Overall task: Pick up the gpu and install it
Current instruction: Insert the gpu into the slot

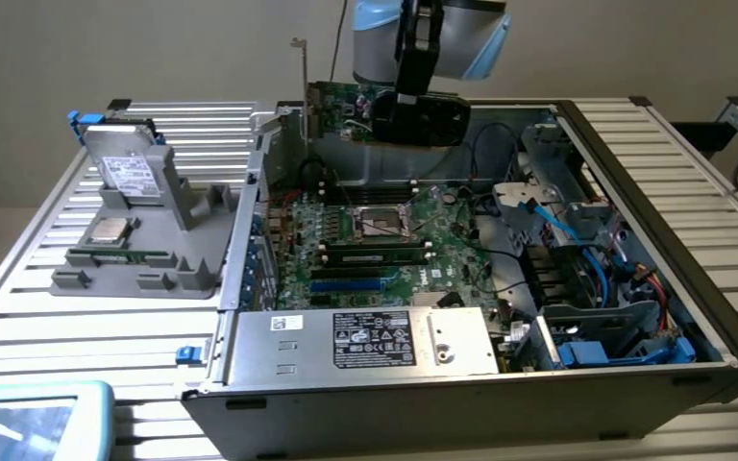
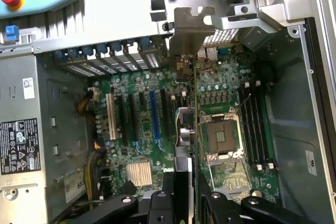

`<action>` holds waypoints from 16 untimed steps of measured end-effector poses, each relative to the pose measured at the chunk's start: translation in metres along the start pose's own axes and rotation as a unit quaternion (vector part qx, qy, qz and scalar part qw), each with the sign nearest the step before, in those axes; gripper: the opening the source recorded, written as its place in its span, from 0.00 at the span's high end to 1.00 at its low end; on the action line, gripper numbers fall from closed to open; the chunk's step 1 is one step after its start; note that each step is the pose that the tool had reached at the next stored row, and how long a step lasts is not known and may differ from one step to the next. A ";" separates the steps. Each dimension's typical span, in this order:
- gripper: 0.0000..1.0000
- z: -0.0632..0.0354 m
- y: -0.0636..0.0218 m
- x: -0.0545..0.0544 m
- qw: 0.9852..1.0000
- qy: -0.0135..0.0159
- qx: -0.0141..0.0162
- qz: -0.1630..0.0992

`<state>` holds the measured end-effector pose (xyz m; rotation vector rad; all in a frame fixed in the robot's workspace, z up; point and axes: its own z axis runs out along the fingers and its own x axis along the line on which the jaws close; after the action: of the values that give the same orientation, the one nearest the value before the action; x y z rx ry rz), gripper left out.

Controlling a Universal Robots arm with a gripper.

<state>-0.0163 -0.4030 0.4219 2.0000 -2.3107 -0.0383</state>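
My end effector (image 1: 417, 113) is partly closed, clamping the thin green-board, black-cooler gpu (image 1: 341, 104) across its faces. I judge it light, stiff and fragile.

Identify the arm's wrist (image 1: 376, 38) by its rounded shell, light blue with grey sections; a thin dark cable (image 1: 339, 38) runs alongside it; the gripper (image 2: 184, 182) is black throughout, built from flat linkage bars; you will find round silver pins (image 2: 254, 201) at its pivots.
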 end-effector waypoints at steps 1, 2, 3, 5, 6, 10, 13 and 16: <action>0.73 0.0000 0.0000 0.000 1.000 0.000 0.000 -0.001; 0.73 0.0000 0.0000 0.000 1.000 0.000 0.000 -0.004; 0.73 0.0000 0.0001 0.000 1.000 0.000 0.002 -0.007; 0.73 0.0001 0.0000 0.000 1.000 0.001 0.005 -0.015; 0.73 0.0001 0.0000 0.000 1.000 0.001 0.006 -0.020; 0.73 0.0004 0.0001 0.000 0.999 0.001 0.010 -0.036; 0.73 0.0006 0.0010 0.000 0.999 0.002 0.011 -0.043; 0.73 0.0012 0.0023 0.000 0.999 0.003 0.012 -0.047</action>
<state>-0.0187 -0.4030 0.4209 2.1156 -2.2218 -0.0104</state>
